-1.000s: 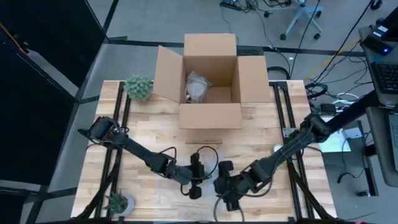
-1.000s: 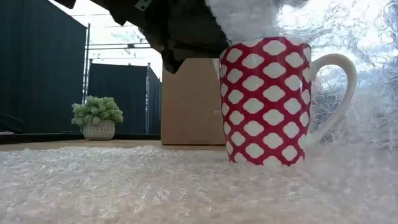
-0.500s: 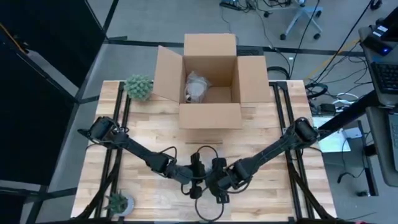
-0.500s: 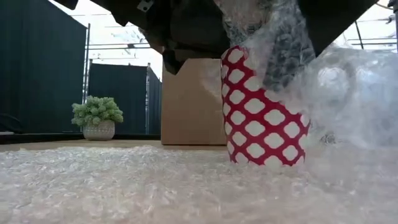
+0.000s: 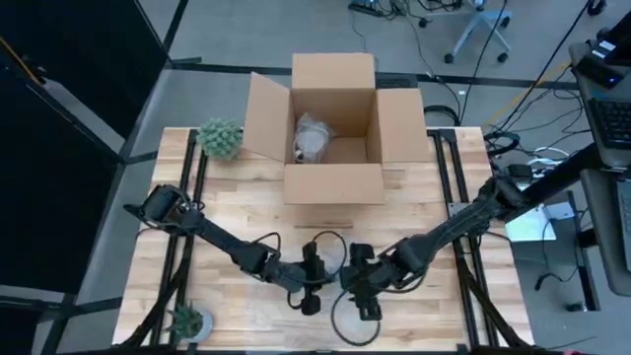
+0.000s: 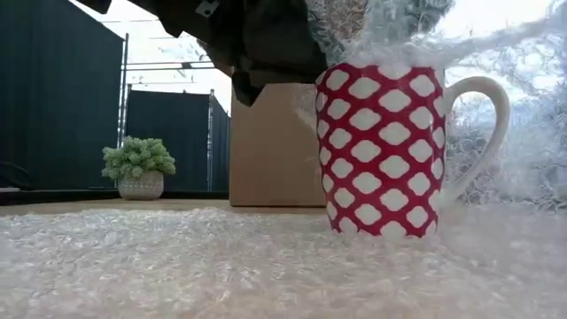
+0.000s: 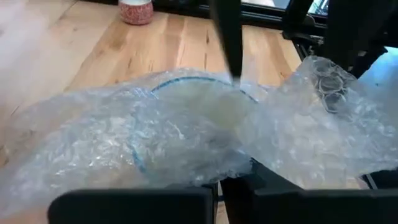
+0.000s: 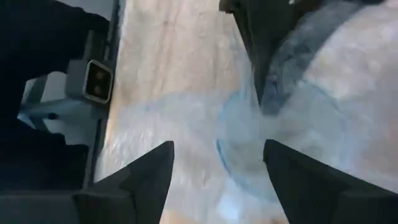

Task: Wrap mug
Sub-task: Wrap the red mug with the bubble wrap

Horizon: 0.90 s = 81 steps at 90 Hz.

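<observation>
The mug point(image 6: 383, 149) stands upright on the bubble wrap point(image 6: 221, 266) at the table's point(image 5: 414, 212) near edge, handle turned toward the right arm's side, with a fold of wrap raised over its rim. Both arms reach in over it: the left gripper point(image 5: 314, 286) just to its left, the right gripper point(image 5: 357, 288) just to its right (whether either touches the mug is hard to tell). Behind, mid-table, sits the cardboard box point(image 5: 333, 128) with a wrapped bundle point(image 5: 314, 138) inside, one potted plant point(image 5: 220, 138) left of it and another plant point(image 5: 187, 319) at the near left corner.

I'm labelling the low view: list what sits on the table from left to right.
Small potted plant → cardboard box → red-and-white mug, handle to its right → raised bubble wrap at the right edge.
</observation>
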Motion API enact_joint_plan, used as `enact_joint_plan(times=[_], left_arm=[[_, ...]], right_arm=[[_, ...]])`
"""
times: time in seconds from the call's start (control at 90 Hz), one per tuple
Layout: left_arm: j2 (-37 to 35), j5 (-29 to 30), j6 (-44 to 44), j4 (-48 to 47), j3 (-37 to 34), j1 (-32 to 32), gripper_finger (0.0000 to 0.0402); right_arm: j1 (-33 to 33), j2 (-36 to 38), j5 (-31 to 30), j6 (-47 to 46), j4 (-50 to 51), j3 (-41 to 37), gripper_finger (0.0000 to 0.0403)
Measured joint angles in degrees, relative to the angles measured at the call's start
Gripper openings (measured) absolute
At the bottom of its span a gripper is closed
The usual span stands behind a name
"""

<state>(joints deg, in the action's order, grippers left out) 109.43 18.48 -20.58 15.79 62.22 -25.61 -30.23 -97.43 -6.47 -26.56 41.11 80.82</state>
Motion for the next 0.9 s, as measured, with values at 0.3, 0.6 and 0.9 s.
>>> enact_joint_plan(times=[0.3,0.6,0.9], left_arm=[[0.0,0.0,0.0,0.1,0.0,0.0,0.0],[0.0,0.0,0.1,0.0,0.0,0.0,0.0],[0.0,0.0,0.0,0.3,0.0,0.0,0.0]], right_arm=[[1.5,-0.8,-12.8,4.8,-7.3,0.1,0.0238],[2.0,-6.5,-10.0,1.1,-0.8,0.1,0.0238],[2.5,-7.2,-8.1,-0.3,-1.8,-1.9,0.0236]])
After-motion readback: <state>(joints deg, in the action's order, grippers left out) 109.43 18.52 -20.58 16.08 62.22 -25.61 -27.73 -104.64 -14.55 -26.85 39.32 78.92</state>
